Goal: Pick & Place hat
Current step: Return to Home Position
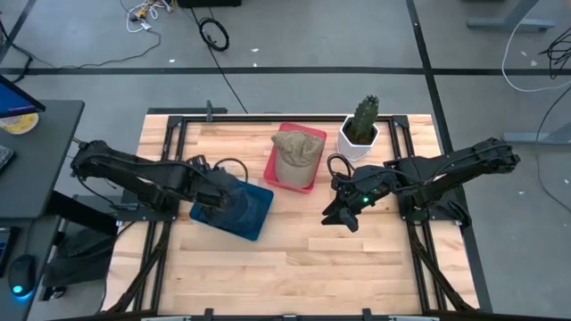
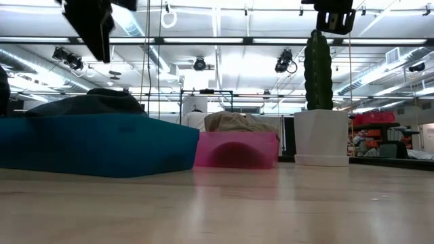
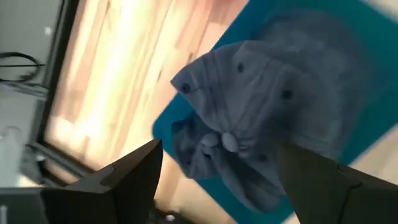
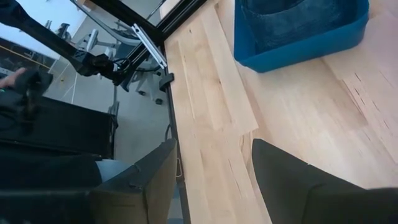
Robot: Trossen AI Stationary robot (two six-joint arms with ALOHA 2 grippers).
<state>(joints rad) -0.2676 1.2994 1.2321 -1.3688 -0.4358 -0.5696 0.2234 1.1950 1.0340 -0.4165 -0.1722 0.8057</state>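
Dark blue fabric caps point(image 3: 249, 106) heaped in blue plastic bin point(image 1: 260, 221); tan cloth cap point(image 1: 297, 152) in pink plastic bin point(image 1: 271, 174): sorted by colour. Left gripper point(image 1: 217, 198) hovers over blue bin, fingers apart, empty. Right gripper point(image 1: 343, 214) above bare wooden table point(image 1: 294, 267), fingers apart, empty. Placing looks complete.

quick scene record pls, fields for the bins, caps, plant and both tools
blue bin: left half of the table, holds a blue cap
pink bin: right of the blue bin, holds a brown cap
cactus pot: upright, right of the pink bin
left tool: open, empty, above the blue bin
right tool: open, empty, above bare table, right of centre
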